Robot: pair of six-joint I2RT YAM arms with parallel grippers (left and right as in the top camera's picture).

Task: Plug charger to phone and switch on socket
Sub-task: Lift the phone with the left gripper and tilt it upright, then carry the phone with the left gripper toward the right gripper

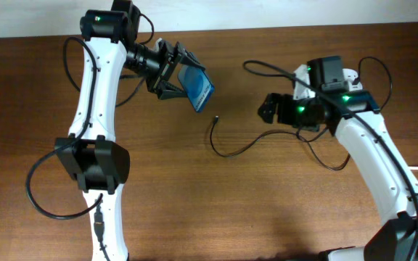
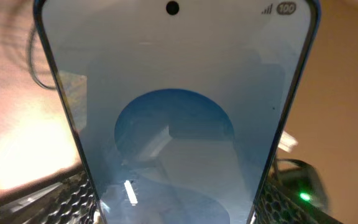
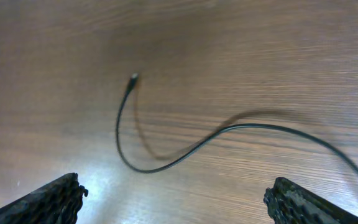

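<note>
L gripper is clamped on the phone and holds it tilted off the table at upper centre-left of the overhead view, blue screen up. In the L wrist view the phone fills the frame. Its camera-hole end is back toward the wrist, so the port end prob sticks out free, toward the charger tip. The charger tip lies loose on the wood at centre frame, just below and right of the phone's free end and not touching it. Its cable loops down, then runs right toward the R arm. R gripper hangs right of the tip, nothing in it. In the R wrist view the two fingers sit spread wide at the bottom corners, gripper empty, and the tip is ahead at upper left of centre. The last stretch of cable runs roughly up-down in both views, tip at the top. R arm is the free one and the nearer, so I'd judge it should take the tip, coming in leftward with fingers set across that up-down line. The white piece behind the R arm at upper right is prob the socket. It's mostly hidden, so can't tell the switch.
</note>
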